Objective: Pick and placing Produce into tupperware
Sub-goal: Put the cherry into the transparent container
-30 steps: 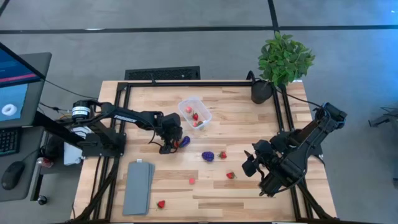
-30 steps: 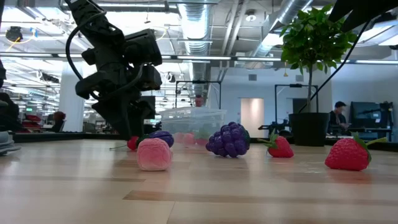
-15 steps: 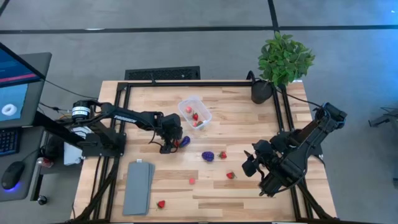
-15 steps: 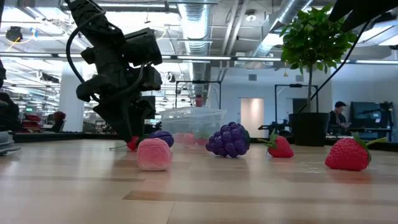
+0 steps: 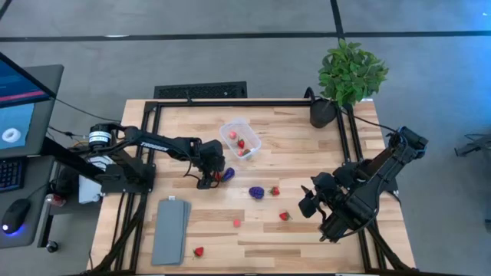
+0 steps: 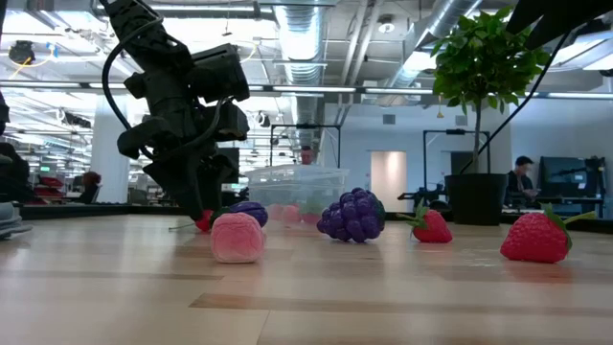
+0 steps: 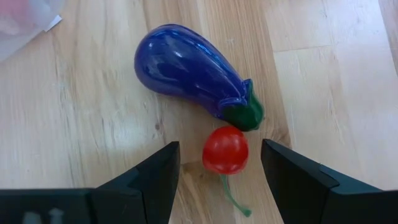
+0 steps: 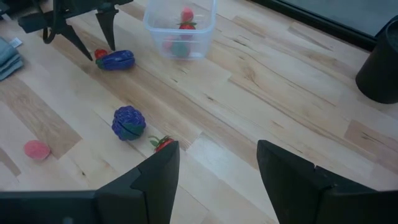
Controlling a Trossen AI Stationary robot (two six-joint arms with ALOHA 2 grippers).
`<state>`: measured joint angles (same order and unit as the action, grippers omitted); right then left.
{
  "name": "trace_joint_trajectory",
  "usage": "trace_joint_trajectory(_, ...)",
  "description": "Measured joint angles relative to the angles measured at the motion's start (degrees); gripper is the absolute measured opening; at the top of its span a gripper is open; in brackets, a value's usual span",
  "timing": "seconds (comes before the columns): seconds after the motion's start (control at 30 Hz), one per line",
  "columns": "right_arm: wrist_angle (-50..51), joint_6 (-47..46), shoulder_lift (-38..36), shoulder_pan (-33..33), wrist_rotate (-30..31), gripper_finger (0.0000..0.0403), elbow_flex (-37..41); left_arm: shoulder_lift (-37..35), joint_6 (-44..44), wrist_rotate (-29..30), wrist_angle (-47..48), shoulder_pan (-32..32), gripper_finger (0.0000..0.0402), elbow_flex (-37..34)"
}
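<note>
Straddling small red piece (image 7: 225,150), left pincer (image 7: 219,163) fingers apart, low over tabletop (image 5: 307,153) left of centre. Risk: eggplant (image 7: 189,66) touching red piece gets nudged or pinched too. Tupperware (image 5: 241,138) just above. Right pincer (image 8: 214,163) apart, empty, lower right.

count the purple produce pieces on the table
2. The eggplant lies near the tupperware, beside a small red piece; the grape cluster sits mid-table next to a strawberry. Nothing purple shows inside the tupperware.
</note>
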<state>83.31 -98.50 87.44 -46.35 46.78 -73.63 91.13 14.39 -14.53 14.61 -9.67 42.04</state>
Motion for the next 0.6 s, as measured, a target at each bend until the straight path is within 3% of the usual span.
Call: trace_joint_trajectory(0.6, 0.0, 0.0, 0.0, 0.0, 0.0, 0.0240, 0.0, 0.0, 0.0, 0.0, 0.0, 0.0, 0.0166, 0.0)
